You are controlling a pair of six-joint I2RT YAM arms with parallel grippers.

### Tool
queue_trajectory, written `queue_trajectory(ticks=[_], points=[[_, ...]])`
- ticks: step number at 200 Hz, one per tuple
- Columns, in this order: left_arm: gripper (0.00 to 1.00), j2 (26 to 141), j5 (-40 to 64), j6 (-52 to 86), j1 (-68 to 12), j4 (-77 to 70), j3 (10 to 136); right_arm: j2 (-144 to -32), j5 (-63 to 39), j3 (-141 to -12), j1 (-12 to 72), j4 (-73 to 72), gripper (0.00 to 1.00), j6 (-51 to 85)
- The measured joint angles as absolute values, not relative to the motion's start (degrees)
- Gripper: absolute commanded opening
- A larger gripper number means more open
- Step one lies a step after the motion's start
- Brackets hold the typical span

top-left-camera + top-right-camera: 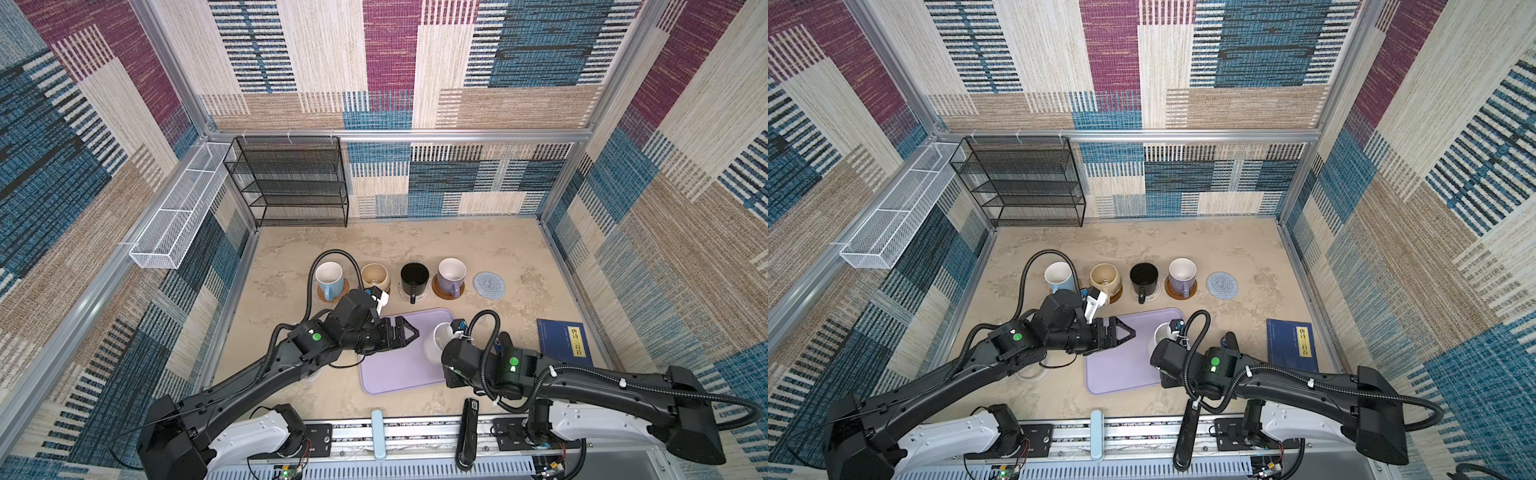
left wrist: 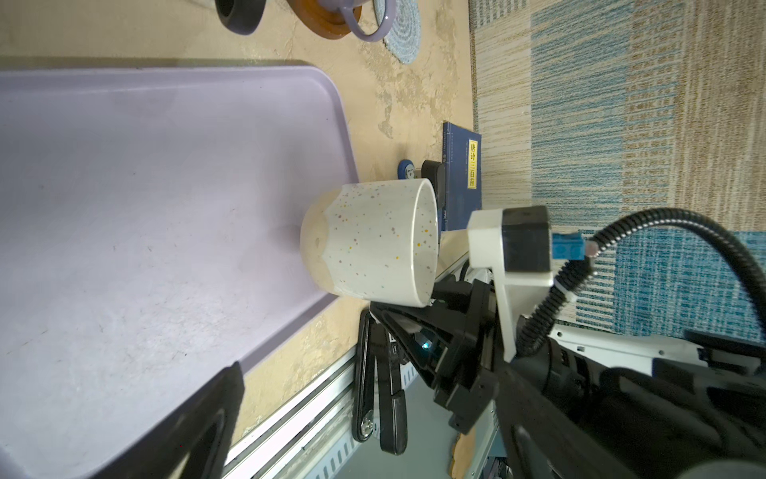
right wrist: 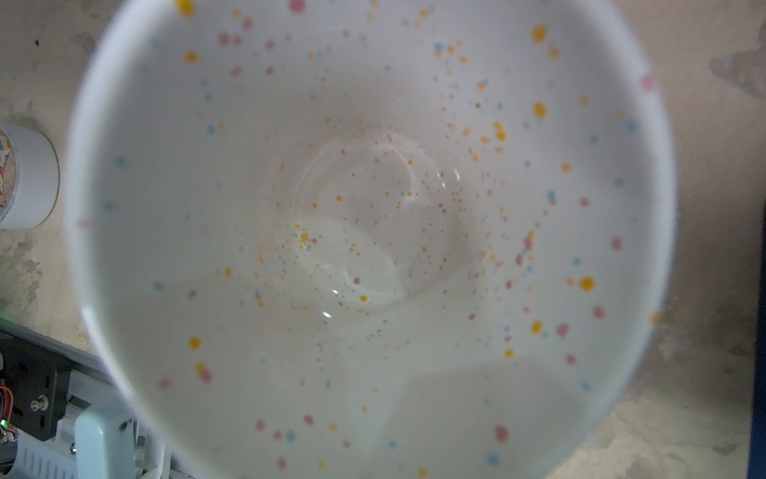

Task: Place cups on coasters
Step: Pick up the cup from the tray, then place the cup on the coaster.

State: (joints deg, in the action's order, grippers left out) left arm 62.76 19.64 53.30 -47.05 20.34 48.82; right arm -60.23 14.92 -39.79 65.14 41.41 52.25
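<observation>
Beige mottled counter (image 1: 519,249). Black mesh rack (image 1: 291,183) at back left, white wire basket (image 1: 174,220) on the left wall. Lavender tray (image 1: 399,374) at centre front, blue book (image 1: 563,340) flat to its right.

Left gripper (image 1: 409,332) hovers over the tray, jaws spread, holding nothing. Right gripper (image 2: 398,319) is pressed together on the near side of the speckled white mug (image 1: 434,345), upright at the tray's right edge; cannot tell if its base touches the tray.

Back row, left to right:
- light blue mug (image 1: 330,278) on woven rattan coaster (image 1: 332,293)
- beige mug (image 1: 375,276) on brown wooden coaster (image 1: 1115,296)
- black mug (image 1: 414,277) on whitish crocheted coaster (image 1: 419,296)
- lavender mug (image 1: 451,274) on other brown wooden coaster (image 1: 440,293)
- blue-grey crocheted coaster (image 1: 489,284), bare
</observation>
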Motion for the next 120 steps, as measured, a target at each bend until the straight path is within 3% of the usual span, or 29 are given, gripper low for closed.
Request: queue_trajectory(ticks=[120], points=[[1.0, 70.19, 20.08, 51.03, -47.05, 19.9, 62.11, -57.1, 15.42, -50.02, 52.36, 50.72, 0.0, 38.81]])
